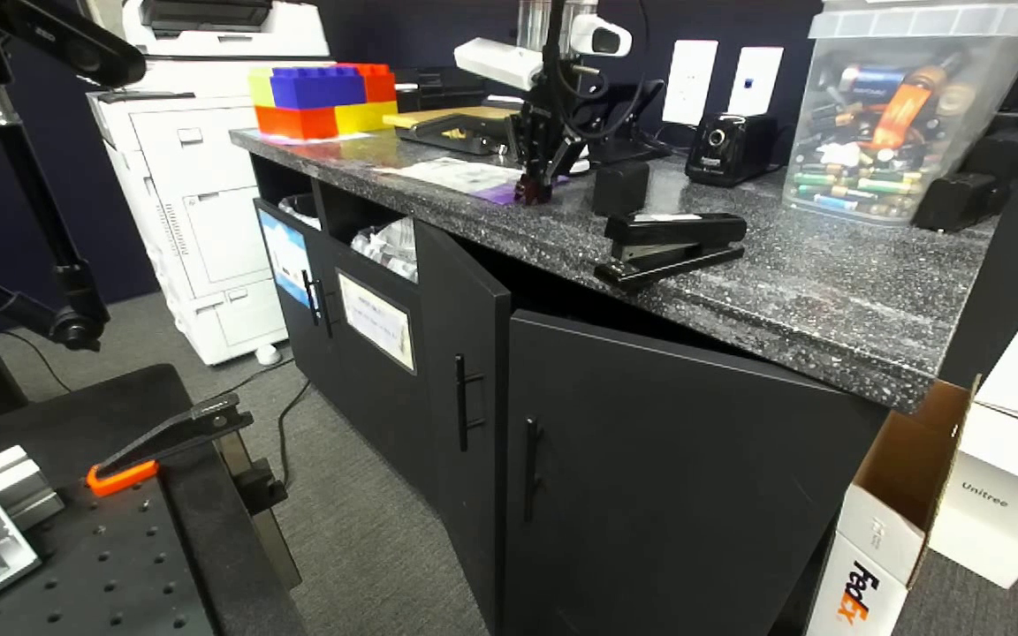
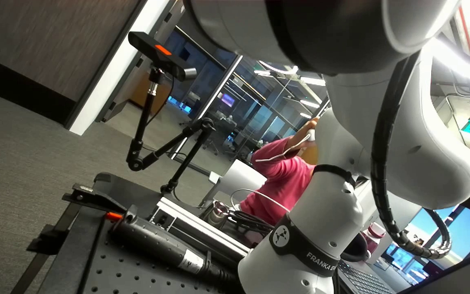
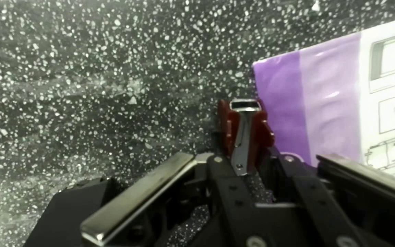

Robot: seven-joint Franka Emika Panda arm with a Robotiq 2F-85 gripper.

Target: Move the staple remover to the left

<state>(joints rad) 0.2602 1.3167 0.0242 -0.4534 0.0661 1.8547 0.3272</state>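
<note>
The staple remover (image 3: 243,135) is dark red with a metal strip down its middle. In the wrist view it stands between the two fingertips of my gripper (image 3: 243,152), which press close on both its sides. The fingers hide part of its rear end. In an exterior view the staple remover (image 1: 528,191) shows as a small maroon shape below my gripper (image 1: 535,175), near the counter's front edge. I cannot tell whether it touches the counter or hangs just above it. The remaining exterior view shows the arm but neither the gripper nor the staple remover.
A paper with a purple border (image 3: 331,99) lies right beside the staple remover on the speckled counter (image 1: 862,291). A black block (image 1: 621,189), a black stapler (image 1: 677,243), a pencil sharpener (image 1: 730,150) and a battery bin (image 1: 907,115) stand to one side. Coloured bricks (image 1: 323,102) stand opposite.
</note>
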